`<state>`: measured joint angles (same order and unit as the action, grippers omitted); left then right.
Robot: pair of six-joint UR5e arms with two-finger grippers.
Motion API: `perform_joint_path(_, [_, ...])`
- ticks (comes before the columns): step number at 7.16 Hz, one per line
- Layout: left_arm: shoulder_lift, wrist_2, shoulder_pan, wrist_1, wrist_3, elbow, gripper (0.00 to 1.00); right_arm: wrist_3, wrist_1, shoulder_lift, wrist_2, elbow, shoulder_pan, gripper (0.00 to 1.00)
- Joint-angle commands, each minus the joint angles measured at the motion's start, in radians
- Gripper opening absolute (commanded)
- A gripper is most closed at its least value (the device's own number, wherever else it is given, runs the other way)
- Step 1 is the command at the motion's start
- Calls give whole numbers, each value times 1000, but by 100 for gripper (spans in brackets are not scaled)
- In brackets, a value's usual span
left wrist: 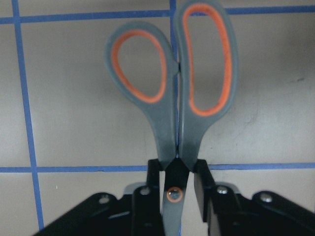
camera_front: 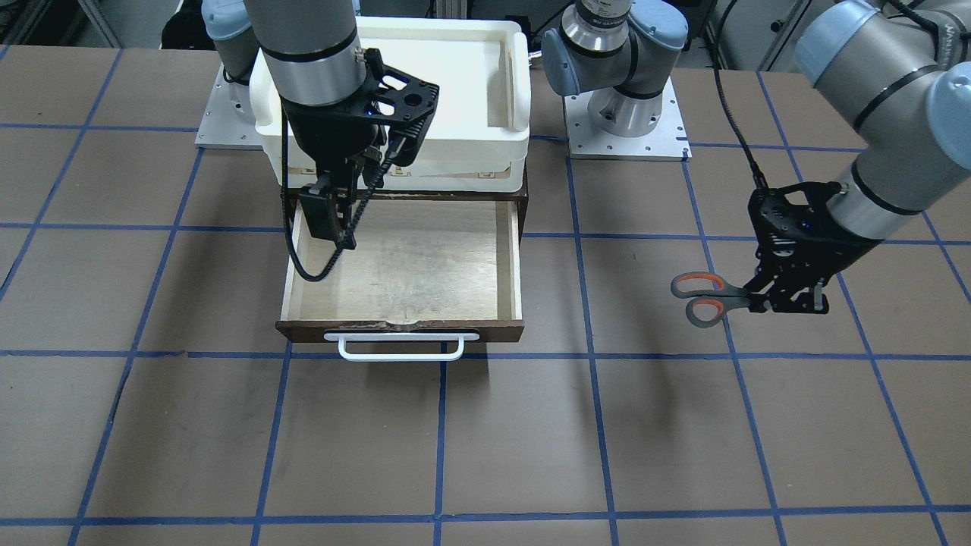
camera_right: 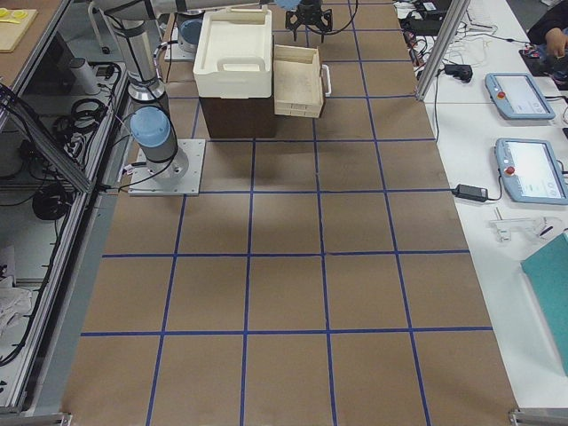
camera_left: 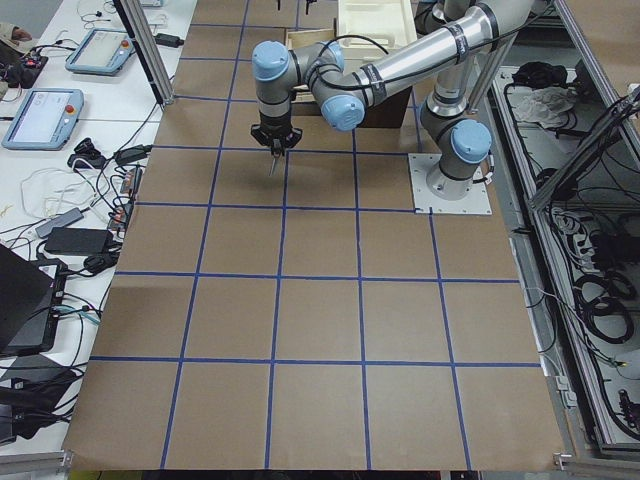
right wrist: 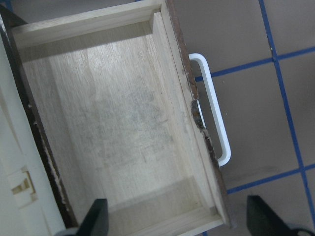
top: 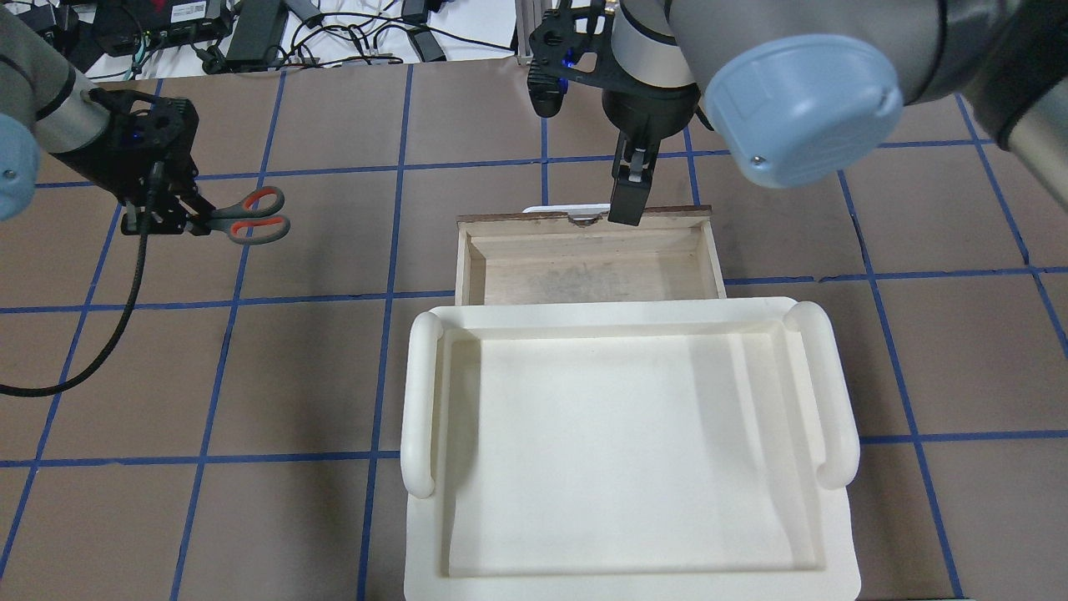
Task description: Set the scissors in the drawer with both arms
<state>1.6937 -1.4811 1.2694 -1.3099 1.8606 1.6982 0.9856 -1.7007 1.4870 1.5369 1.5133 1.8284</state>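
1. At the right of the front-facing view, we see the left gripper point(camera_front: 755, 298) clamped on the scissors point(camera_front: 702, 297) near the pivot. The orange-lined loops stick out towards the frame's centre.
2. In the left wrist view, the black fingers point(left wrist: 153, 173) press in from both sides just below the handles. The closed blades run back between them, and the scissors' shadow falls on the brown table point(left wrist: 74, 123).
3. The scissors are well apart from the drawer point(camera_front: 516, 258), which stands pulled open at centre left of the front-facing view. Its light plywood floor is bare, and its white bar handle point(camera_front: 400, 347) faces the bottom of the frame.
4. The right gripper point(right wrist: 179, 223) hangs over the open drawer. Its fingertips point(right wrist: 96, 219) are spread wide at the bottom corners of the right wrist view, gripping nothing.
5. A white tray point(camera_front: 520, 76) sits on top of the cabinet behind the drawer.
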Motion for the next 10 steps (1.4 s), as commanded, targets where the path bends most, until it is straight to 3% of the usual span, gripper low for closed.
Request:
perform_joint_path(1, [-26, 36, 115, -17, -208, 0, 0, -288, 58, 68, 2, 27, -35, 100])
perform_joint_path(5, [-6, 38, 345, 9, -524, -3, 0, -767, 121, 116, -4, 22, -138, 100])
perform_joint_path(10, [56, 31, 556, 49, -791, -54, 0, -1002, 197, 151, 20, 25, -164, 100])
